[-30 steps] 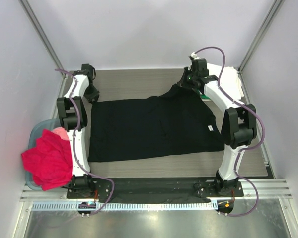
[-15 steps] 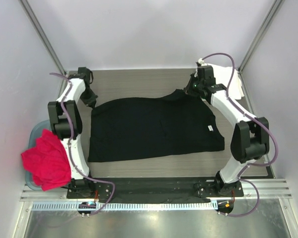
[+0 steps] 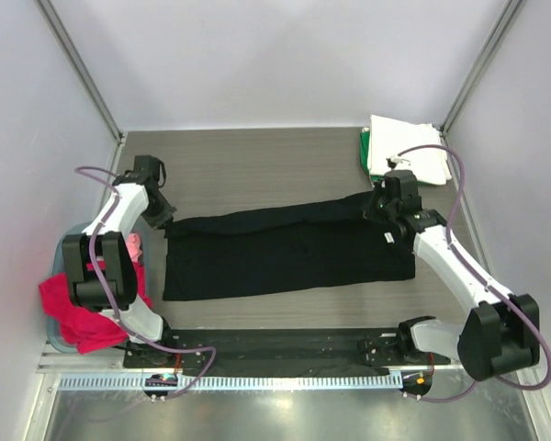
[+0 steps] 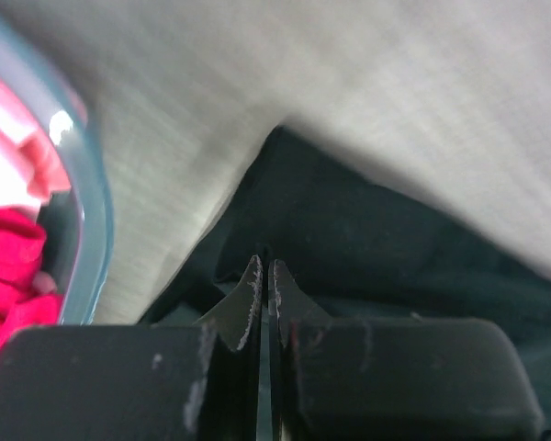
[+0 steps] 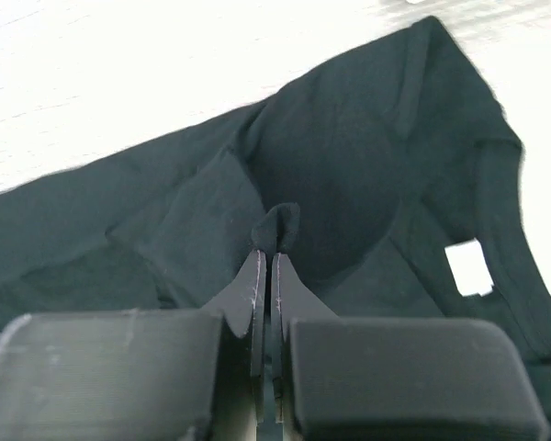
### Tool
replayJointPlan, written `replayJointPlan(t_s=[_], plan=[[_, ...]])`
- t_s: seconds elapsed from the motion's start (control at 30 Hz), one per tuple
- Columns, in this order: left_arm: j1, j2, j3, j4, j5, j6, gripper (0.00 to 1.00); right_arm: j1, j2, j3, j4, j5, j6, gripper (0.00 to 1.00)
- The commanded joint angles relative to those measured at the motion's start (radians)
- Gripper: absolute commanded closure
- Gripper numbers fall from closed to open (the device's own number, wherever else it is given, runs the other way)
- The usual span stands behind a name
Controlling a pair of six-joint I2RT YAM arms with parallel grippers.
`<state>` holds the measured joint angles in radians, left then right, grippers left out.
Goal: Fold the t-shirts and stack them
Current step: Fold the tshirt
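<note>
A black t-shirt [image 3: 285, 253] lies across the table's middle, its far half folded toward me over the near half. My left gripper [image 3: 163, 219] is shut on its left far edge; the left wrist view shows the black cloth [image 4: 395, 248] pinched between the jaws. My right gripper [image 3: 378, 204] is shut on the shirt near the collar, with a tuft of cloth [image 5: 280, 223] sticking out past the tips and a white neck label [image 5: 467, 267] to the right. Folded white [image 3: 409, 156] and green [image 3: 365, 152] t-shirts lie stacked at the far right. Red [image 3: 83, 308] and pink [image 3: 133, 245] t-shirts fill the tub.
A pale blue plastic tub [image 3: 64, 248] hangs off the table's left edge beside the left arm; its rim shows in the left wrist view [image 4: 83, 211]. White walls and metal posts close in the table on three sides. The arm bases sit on a black rail at the near edge.
Both grippers have pulled the shirt's far edge toward the near side, folding it into a narrower band. The white and green stack at the far right is now uncovered.
</note>
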<state>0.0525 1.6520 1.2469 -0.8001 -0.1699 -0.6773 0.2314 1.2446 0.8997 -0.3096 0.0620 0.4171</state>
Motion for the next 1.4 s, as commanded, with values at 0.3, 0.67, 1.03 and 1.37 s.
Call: replayJointPlan(t_s=[0.3,0.67,1.03,1.37], plan=[[-0.031,-0.219,-0.210,0.062,-0.013,-0.045,1.00,-0.003,-0.281,-0.195,-0.037,0.121,0.064,0.99],[-0.028,-0.402,-0.313,0.062,-0.039,-0.102,0.20,-0.003,-0.655,-0.300,-0.269,0.307,0.341,0.10],[-0.245,-0.284,-0.215,0.099,0.000,-0.070,0.26,0.000,-0.222,-0.266,0.021,-0.048,0.350,0.14],[-0.388,-0.055,-0.211,0.102,0.007,-0.085,0.30,0.003,0.042,-0.314,0.092,-0.082,0.384,0.13]])
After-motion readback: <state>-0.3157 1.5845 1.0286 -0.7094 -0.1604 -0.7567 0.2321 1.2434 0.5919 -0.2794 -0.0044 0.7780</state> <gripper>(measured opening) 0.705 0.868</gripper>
